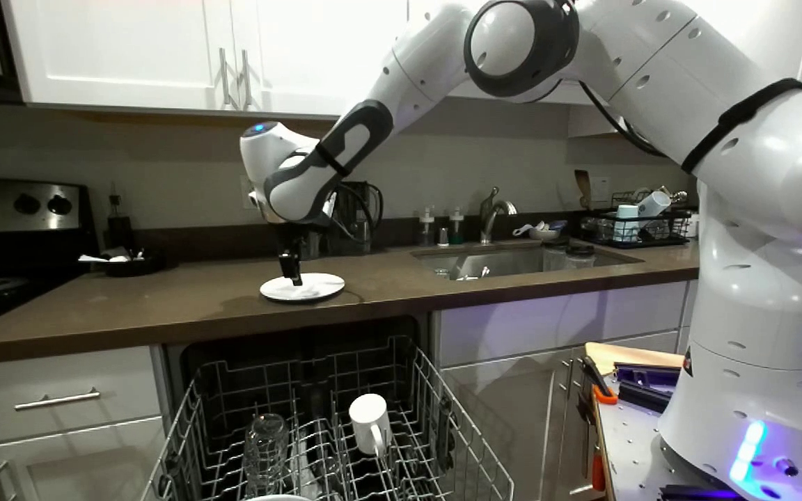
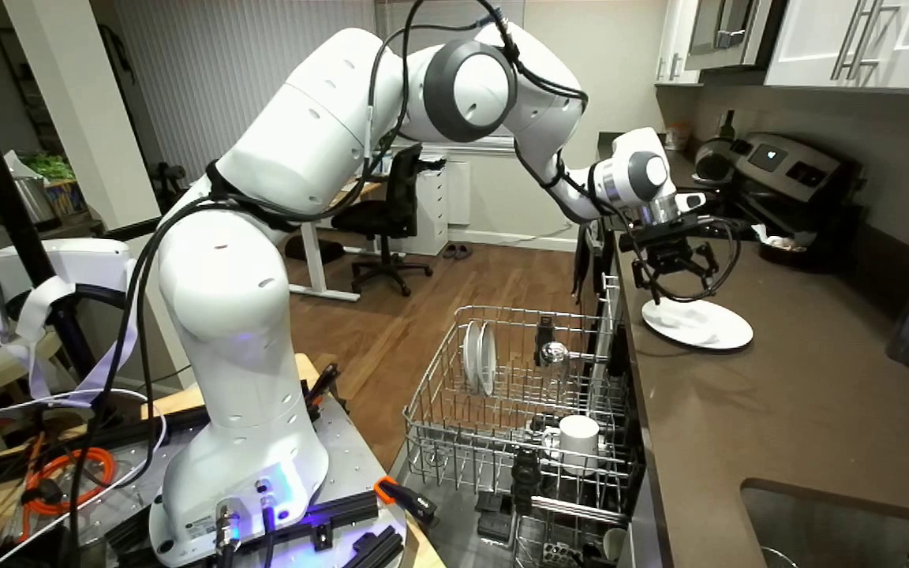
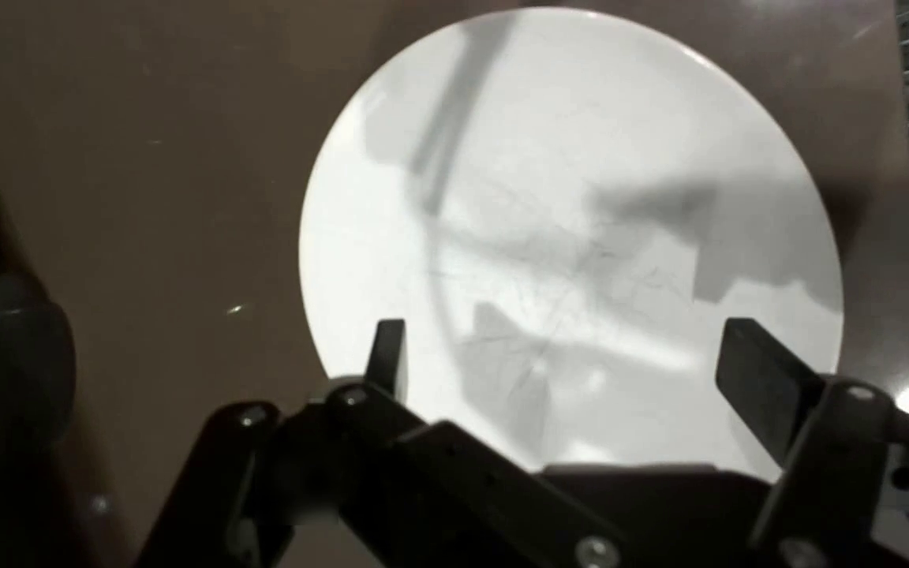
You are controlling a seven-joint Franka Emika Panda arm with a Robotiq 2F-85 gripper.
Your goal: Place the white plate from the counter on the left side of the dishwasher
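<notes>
Claw spread above plate; brown counter, wood floor.

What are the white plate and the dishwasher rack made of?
White plate: probably glazed ceramic, glossy, given its bright rim highlights and fine grey scratches; melamine is possible. Dishwasher rack: likely metal wire, perhaps coated, judging by its thin, shiny bars.

Glossy on round white plate, smooth on long brown counter, metallic on grey wire dishwasher rack.
</notes>
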